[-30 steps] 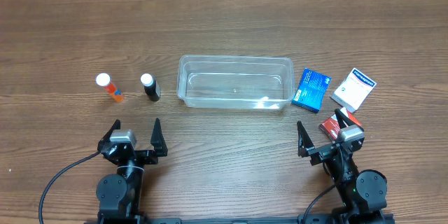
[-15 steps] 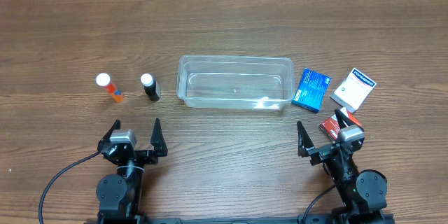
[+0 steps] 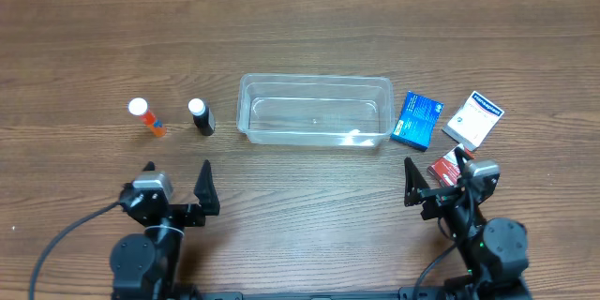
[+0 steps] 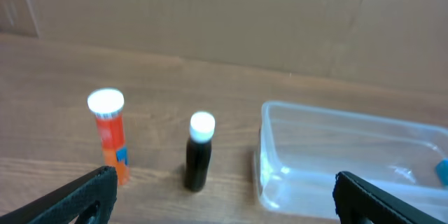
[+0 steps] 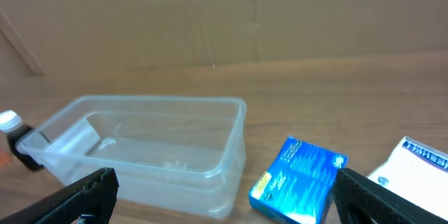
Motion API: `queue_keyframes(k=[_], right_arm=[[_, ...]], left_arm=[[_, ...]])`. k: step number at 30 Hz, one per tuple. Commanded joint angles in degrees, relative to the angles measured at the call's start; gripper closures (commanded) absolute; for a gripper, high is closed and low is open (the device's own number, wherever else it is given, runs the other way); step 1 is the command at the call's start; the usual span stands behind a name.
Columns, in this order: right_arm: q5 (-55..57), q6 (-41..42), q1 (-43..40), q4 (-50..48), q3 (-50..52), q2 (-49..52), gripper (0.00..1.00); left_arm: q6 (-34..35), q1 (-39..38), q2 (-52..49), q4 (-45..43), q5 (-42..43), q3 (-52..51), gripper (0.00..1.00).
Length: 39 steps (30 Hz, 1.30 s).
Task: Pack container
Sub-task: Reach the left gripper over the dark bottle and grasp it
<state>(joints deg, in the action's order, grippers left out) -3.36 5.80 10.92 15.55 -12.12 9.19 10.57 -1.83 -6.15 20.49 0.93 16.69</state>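
Observation:
The clear plastic container sits empty mid-table; it also shows in the left wrist view and the right wrist view. An orange bottle and a black bottle, both white-capped, stand to its left. A blue box, a white box and a red box lie to its right. My left gripper is open and empty near the front edge. My right gripper is open and empty beside the red box.
The wooden table stretches behind the objects. A cardboard wall stands behind the table. Cables run from both arm bases at the front edge.
Both arms have shifted slightly outward at the front edge, left arm leftward, right arm rightward. The objects have not moved.

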Motion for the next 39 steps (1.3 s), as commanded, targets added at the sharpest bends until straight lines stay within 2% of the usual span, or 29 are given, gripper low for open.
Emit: queue_keyframes(k=[1, 6, 8, 12, 15, 19, 26, 30, 39], right_arm=[[0.87, 0.46, 0.26, 3.54, -10.58, 8.17, 0.00], [-0.90, 0.90, 0.26, 16.94, -26.99, 23.71, 0.00], [-1.95, 1.73, 0.26, 24.20, -33.68, 29.99, 0.00], [-5.35, 1.70, 0.26, 38.36, -45.97, 40.92, 0.00], [-4.83, 1.70, 0.26, 43.91, -50.27, 45.27, 0.00], [-0.28, 4.83, 0.15, 46.77, -50.64, 49.33, 0.00], [-0.15, 2.78, -4.85, 49.03, -50.64, 52.63, 0.00], [-0.81, 2.80, -7.54, 49.42, -50.64, 52.61, 0.00], [-0.79, 2.78, -7.58, 49.75, -50.62, 52.63, 0.00]], left_arm=[[0.79, 0.31, -8.90, 3.82, 0.61, 10.05, 0.00], [0.79, 0.31, -28.22, 17.33, 0.66, 28.28, 0.00], [0.79, 0.31, -36.24, 25.86, 0.70, 37.13, 0.00], [0.79, 0.31, -48.98, 42.58, 0.81, 53.31, 0.00], [0.79, 0.31, -54.60, 49.79, 2.25, 60.81, 0.00], [1.14, 0.31, -61.31, 53.11, 2.51, 69.35, 0.00], [1.22, 0.31, -80.17, 57.20, 0.42, 84.19, 0.00], [1.20, 0.31, -88.98, 55.69, 0.37, 84.63, 0.00], [1.25, 0.31, -103.01, 52.92, -0.46, 84.63, 0.00]])
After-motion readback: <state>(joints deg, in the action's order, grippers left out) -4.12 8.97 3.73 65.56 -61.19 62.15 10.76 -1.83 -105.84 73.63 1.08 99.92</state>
